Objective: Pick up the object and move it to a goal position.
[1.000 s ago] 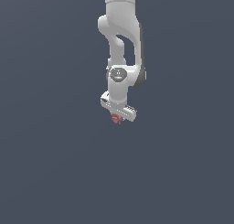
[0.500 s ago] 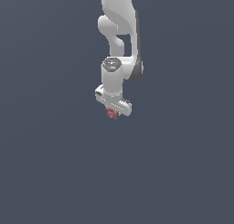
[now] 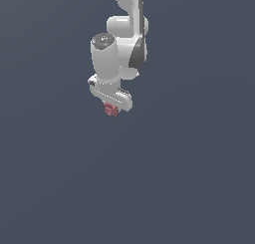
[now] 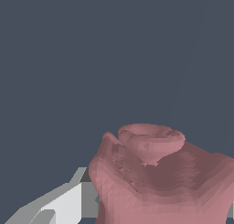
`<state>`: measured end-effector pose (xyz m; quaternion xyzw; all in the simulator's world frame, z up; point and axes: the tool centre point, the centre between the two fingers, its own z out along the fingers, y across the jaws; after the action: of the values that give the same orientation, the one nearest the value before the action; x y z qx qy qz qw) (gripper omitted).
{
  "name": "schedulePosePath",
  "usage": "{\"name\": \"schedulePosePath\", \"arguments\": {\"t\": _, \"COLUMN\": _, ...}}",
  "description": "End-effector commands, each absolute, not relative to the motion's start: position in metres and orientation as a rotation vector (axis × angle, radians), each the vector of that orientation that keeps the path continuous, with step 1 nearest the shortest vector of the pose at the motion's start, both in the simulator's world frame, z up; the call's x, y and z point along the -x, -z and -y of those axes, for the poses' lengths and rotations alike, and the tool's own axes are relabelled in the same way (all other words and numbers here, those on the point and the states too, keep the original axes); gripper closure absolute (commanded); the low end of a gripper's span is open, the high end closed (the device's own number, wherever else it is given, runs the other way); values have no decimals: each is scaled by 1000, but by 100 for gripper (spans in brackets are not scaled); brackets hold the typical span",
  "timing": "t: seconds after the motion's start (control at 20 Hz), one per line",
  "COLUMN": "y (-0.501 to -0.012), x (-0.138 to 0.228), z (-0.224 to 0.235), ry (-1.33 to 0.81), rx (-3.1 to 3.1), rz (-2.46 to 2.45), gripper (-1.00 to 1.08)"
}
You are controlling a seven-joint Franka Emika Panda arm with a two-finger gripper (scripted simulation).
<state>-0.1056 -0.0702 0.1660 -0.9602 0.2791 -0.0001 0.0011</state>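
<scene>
Grey backdrop, object (image 3: pixel 110 109) in gripper (image 3: pixel 111 106)

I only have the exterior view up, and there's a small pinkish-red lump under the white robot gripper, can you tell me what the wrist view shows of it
Observer: In the wrist view the lumpy, matte pinkish-red object fills the lower part of the picture, right up against the camera.
Operator: Any shape detail? To me it's just a speck.
Observer: A small bowl-like cup with a rim stands out from its rumpled body.
Operator: Can you see the jaws around it?
Observer: Only one pale grey finger shows, beside the object; the white robot gripper itself gives no clear look at the other.
Operator: Anything behind it?
Observer: Just plain dark grey-blue background, no marker.
</scene>
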Motion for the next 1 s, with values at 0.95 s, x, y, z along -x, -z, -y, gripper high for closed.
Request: {"name": "schedulePosePath", "arguments": {"t": 0.95, "y": -349, "x": 139, "z": 184, "ry": 0, "rx": 3015, "rz": -878, "gripper": 108}}
